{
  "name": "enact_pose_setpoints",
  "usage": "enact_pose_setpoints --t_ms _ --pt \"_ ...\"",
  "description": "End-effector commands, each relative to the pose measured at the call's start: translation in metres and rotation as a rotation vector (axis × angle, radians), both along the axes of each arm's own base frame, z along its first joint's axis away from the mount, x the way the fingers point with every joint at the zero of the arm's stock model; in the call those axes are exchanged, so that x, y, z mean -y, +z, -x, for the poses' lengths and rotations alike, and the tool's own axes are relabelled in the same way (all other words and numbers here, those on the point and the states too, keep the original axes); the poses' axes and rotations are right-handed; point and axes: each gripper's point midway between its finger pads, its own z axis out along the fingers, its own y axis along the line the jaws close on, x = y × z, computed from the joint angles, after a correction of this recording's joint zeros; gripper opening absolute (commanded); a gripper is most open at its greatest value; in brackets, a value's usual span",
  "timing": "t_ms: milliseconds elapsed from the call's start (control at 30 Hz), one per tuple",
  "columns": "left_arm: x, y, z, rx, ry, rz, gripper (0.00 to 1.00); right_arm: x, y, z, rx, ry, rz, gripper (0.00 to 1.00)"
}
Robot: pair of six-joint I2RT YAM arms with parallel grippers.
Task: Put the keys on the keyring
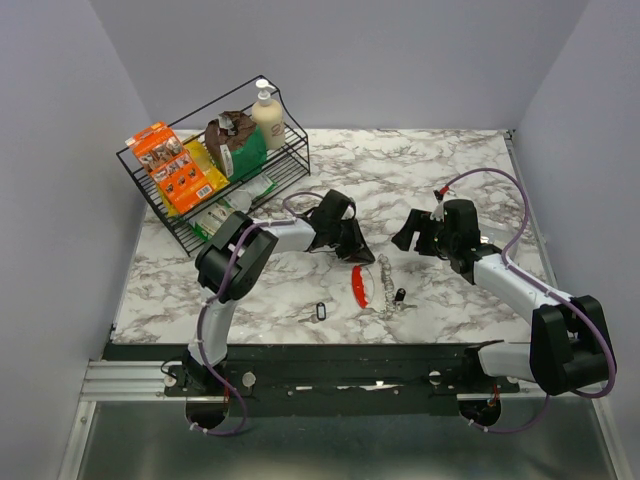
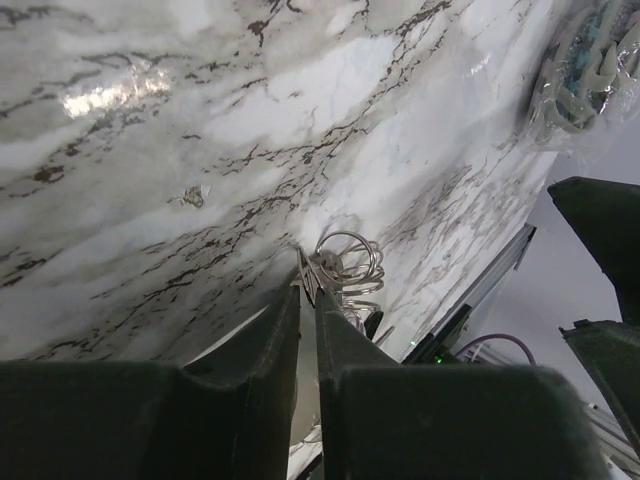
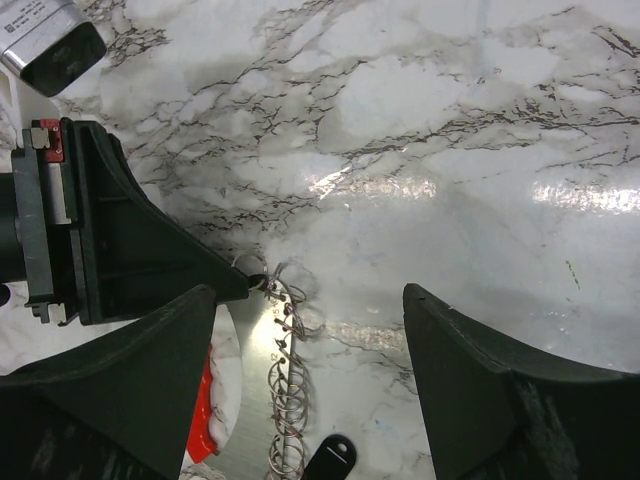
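Left pincer (image 2: pixel 308 290): narrowed onto keyring (image 2: pixel 350 265) chain end, likely anchoring it | right pincer (image 3: pixel 305 300): wide, empty, above chain | keys (image 1: pixel 321 311): loose on worktop (image 1: pixel 450 160), one beside chain, one apart toward front edge.

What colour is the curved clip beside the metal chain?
Red: the curved clip shows best from top external.

Left hand (image 2: pixel 307 285) fingers pinched nearly together; right hand (image 3: pixel 308 295) fingers spread wide.

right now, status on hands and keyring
Left hand pinching keyring chain end. Right hand open, hovering above. One key apart on table, nothing blocking.
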Motion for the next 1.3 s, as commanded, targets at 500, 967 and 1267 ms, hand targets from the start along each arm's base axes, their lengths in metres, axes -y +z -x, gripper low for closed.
enact_pose_setpoints --t_ms 500,967,1267 --pt "-0.009 -0.004 -0.009 0.147 -0.226 -0.128 0.00 0.000 0.001 0.008 -0.011 0.028 0.002 0.84" --pt "-0.006 0.065 -0.012 0.405 -0.332 -0.045 0.00 -0.027 0.060 0.021 0.200 0.226 -0.098 0.86" --pt "-0.008 0.125 0.004 0.574 -0.417 0.068 0.00 -0.045 0.131 0.051 0.462 0.411 -0.167 0.86"
